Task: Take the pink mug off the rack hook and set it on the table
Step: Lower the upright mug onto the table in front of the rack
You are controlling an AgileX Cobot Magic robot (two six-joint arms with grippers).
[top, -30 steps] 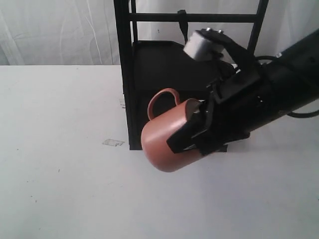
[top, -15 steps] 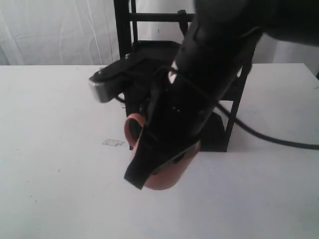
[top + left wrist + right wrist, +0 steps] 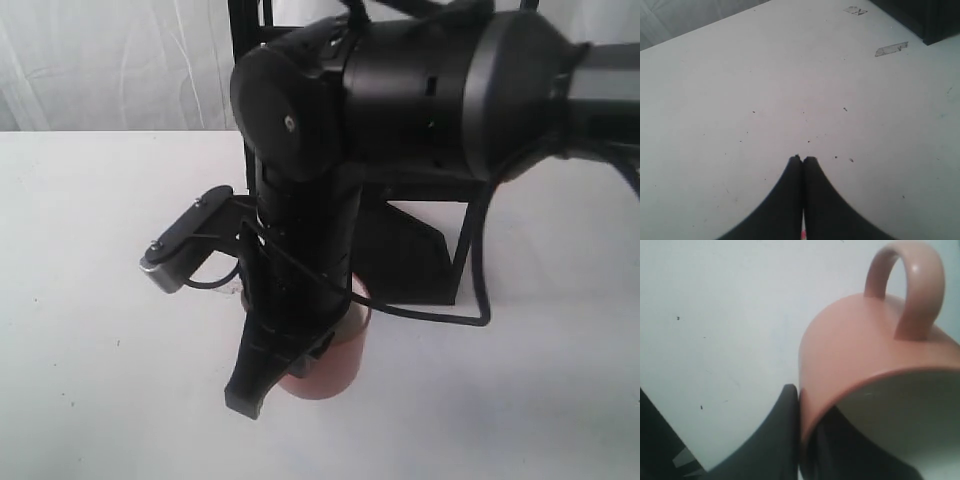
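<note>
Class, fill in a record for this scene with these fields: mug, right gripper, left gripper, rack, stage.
mug: pink, off the rack, low at the table, contact unclear
right gripper: shut on the mug wall, one finger inside, one outside
left gripper: shut, empty, over the table
rack: behind the mug, partly hidden by the right arm
stage: mug not yet released

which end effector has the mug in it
The right end effector, shut on the wall of the pink mug, one finger inside. The left end effector is shut on nothing above the table.
</note>
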